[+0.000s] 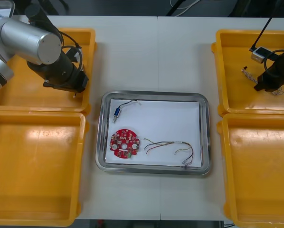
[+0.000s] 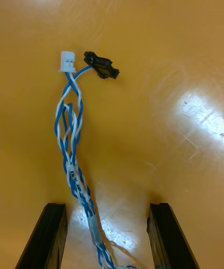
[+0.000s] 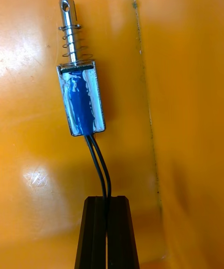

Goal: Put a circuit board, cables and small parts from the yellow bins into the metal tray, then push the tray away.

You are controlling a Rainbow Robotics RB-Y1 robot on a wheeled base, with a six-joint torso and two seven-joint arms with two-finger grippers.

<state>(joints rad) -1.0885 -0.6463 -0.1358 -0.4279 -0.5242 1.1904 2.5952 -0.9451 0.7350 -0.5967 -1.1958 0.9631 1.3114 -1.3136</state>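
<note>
I think the job is getting more than half done. The shiny metal tray with the white inside [image 1: 206, 142] is already holding a board, a cable and a part. But it is sitting between the bins, so the push is not yet done.

Nearest the robot, the two near yellow plastic bins, left [image 1: 37, 166] and right [image 1: 260, 175], are showing just their bare floors.

Next, in the tray, the round red circuit board [image 1: 124, 145] is lying at the near left corner. The thin red and yellow cable [image 1: 173, 147] is lying just beside it, toward the right. A small metal part with a blue middle [image 1: 117, 113] is lying at the far left corner.

Farther off, the left gripper [image 1: 78, 88] is hanging at the inner edge of the far left yellow bin [image 1: 37, 97]. Its black fingers [image 3: 93, 231] are pressing together on the two black wires of another small metal part with a spring [image 3: 80, 96]. I cannot tell if that part is touching the bin floor.

The right gripper [image 1: 268, 85] is reaching into the far right yellow bin [image 1: 232, 66]. Its fingers [image 2: 46, 236] are standing apart. The twisted blue and white cable [image 2: 70, 157] is lying on the bin floor between them, not yet pinched. That cable and the spring part are looking like the pieces left to move.
</note>
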